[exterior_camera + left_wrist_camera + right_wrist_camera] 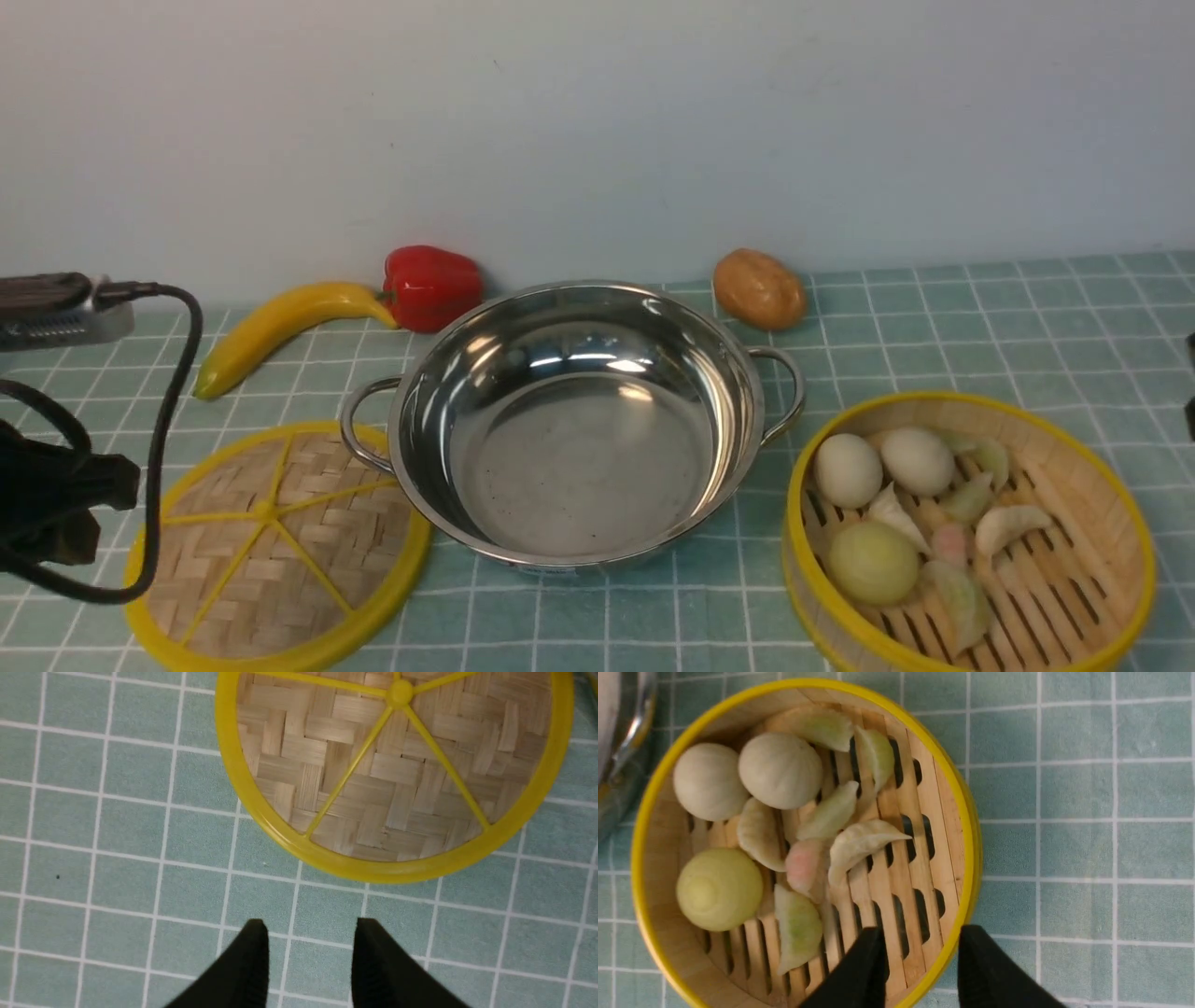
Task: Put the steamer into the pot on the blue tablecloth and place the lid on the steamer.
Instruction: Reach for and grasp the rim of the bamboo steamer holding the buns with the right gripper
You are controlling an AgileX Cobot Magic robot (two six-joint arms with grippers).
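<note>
Left gripper (312,926): fingers spread with nothing between them, hanging over bare cloth (140,858).
Lid (392,765): lies flat on the cloth just ahead of the left gripper's fingertips, with its near rim clear of them. In the front view the lid (275,546) sits beside the left arm (56,495), and a black cable (163,420) loops in front of its edge.
Right gripper (922,933): fingers spread, pinching nothing. One finger is over the slatted floor inside the steamer (973,849) and the other is outside, over the cloth. The yellow rim lies below the gap between them. Neither finger touches the side.
Steamer load: three buns (780,770), two white and one yellowish, and several dumplings (859,844), all past the right gripper's inner finger.
Steamer in front view (1074,476): stands upright on the cloth, not in the pot, uncovered.
Pot (579,467): empty, on the cloth between lid and steamer, beyond the steamer from the right gripper. One loop handle (347,425) overlaps the lid's edge in that view.
Far side of pot: banana (280,327), pepper (431,285) and brown lump (758,287), well apart from both grippers, by the wall (597,121).
</note>
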